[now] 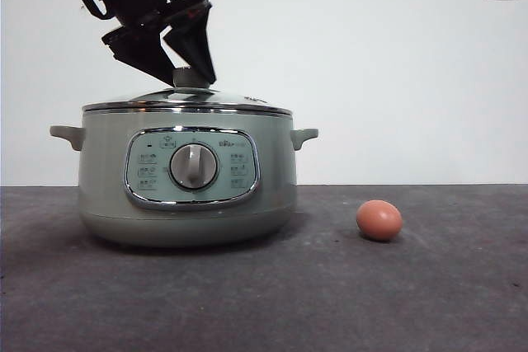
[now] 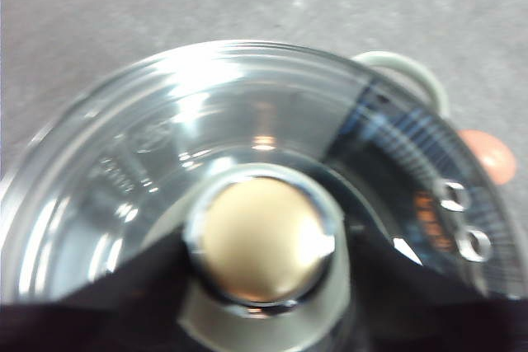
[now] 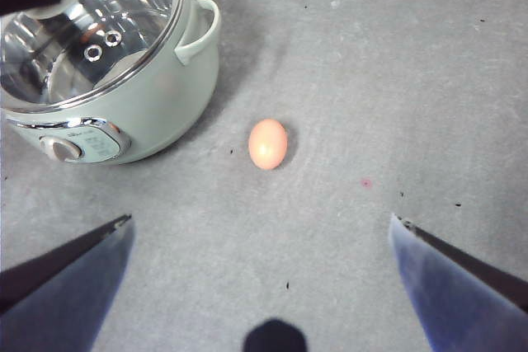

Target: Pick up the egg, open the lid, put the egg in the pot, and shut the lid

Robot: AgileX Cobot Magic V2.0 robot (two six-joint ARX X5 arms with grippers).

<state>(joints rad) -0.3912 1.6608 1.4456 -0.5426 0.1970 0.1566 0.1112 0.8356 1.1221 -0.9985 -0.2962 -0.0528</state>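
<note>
Two jaws of left gripper (image 1: 183, 66) flank lid (image 1: 186, 101) knob, grip unclear; panel writing unreadable.

Left arm low and working, right arm parked high.
The black two-jaw left gripper (image 1: 191, 72) comes in from the upper left, tilted, its jaws set either side of the lid's beige knob (image 2: 262, 239); grip on it can't be confirmed. The black two-jaw right gripper (image 3: 260, 232) hangs high over the table, jaws spread wide, holding nothing.
</note>
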